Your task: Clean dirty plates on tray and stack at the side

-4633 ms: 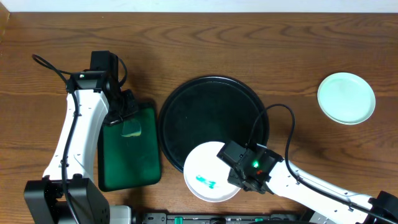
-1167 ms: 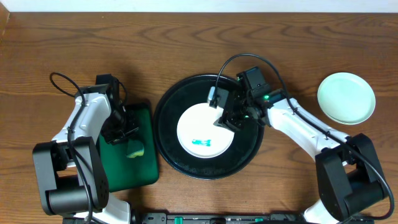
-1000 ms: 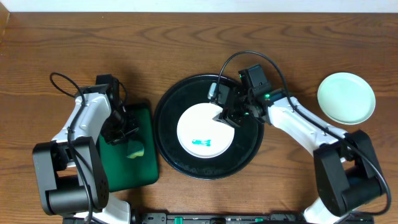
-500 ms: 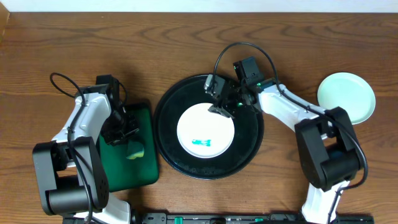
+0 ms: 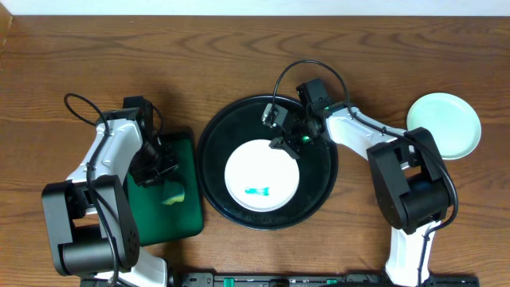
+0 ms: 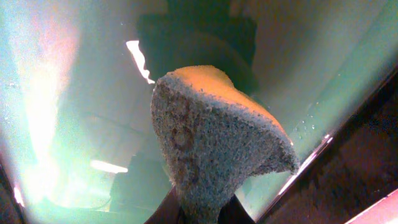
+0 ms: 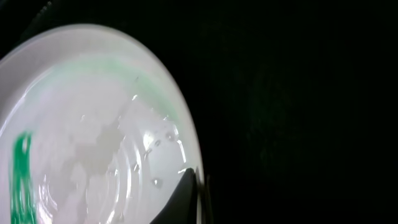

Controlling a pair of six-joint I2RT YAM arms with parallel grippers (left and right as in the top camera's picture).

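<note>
Two robot arms are seen from above over a brown wooden desk [image 5: 80, 48]. The right hand [image 5: 284, 143] is set at the far rim of a white plate [image 5: 261, 176]. This plate lies inside the round black tray [image 5: 215, 147], on the side of the tray nearer the arm bases. A short teal smear [image 5: 259, 191] is seen on the plate, on the side away from the hand.

In the right wrist view a dark fingertip [image 7: 185, 194] is shown against the plate's rim. A pale green haze runs along that rim, and the smear appears as a green streak further in. This hand is closed, and the plate is gripped by its rim. A black cable [image 5: 291, 76] is looped beyond the hand, and a small green light [image 5: 306, 140] is lit beside it.

Well off to the outer side of the right hand, a pale-mint plate [image 5: 444, 126] is set alone on the desk, outside the tray.

The left hand [image 5: 165, 175] is held over a rectangular dark-green tray [image 5: 171, 219], which lies just beside the round tray. A yellow-green sponge [image 5: 173, 192] is seen at its fingertips. In the left wrist view the sponge is pinched at its narrow end between the closed-in fingers, above the glossy green tray floor.
</note>
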